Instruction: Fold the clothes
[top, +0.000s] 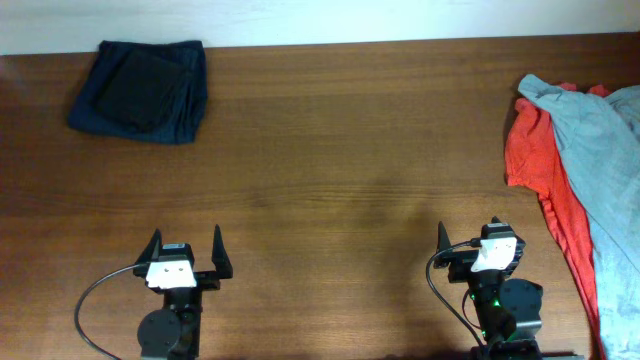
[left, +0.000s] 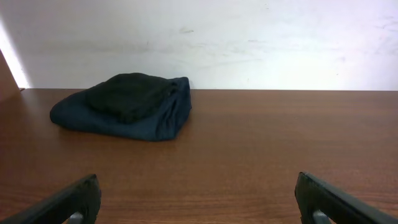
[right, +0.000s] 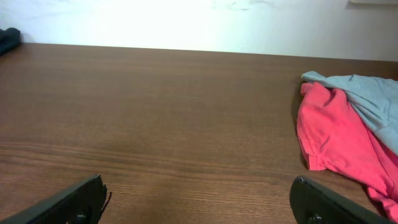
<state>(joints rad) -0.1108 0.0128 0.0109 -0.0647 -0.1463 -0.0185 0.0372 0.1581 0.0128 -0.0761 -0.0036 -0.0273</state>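
Left gripper (top: 187, 243) and right gripper (top: 468, 235) sit at the near edge of the table (top: 340, 150), jaws spread wide and holding nothing. A grey T-shirt (top: 605, 150) lies crumpled over a red T-shirt (top: 535, 150) at the right edge, unfolded, well apart from both grippers. A folded dark blue garment (top: 140, 90) rests at the far left corner.

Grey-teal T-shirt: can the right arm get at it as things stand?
Probably yes. The grey-teal T-shirt lies crumpled over the red T-shirt to the right of the right gripper, whose jaws stand open, with bare table and part of the red T-shirt between. It runs off frame, so its far edge is unclear.
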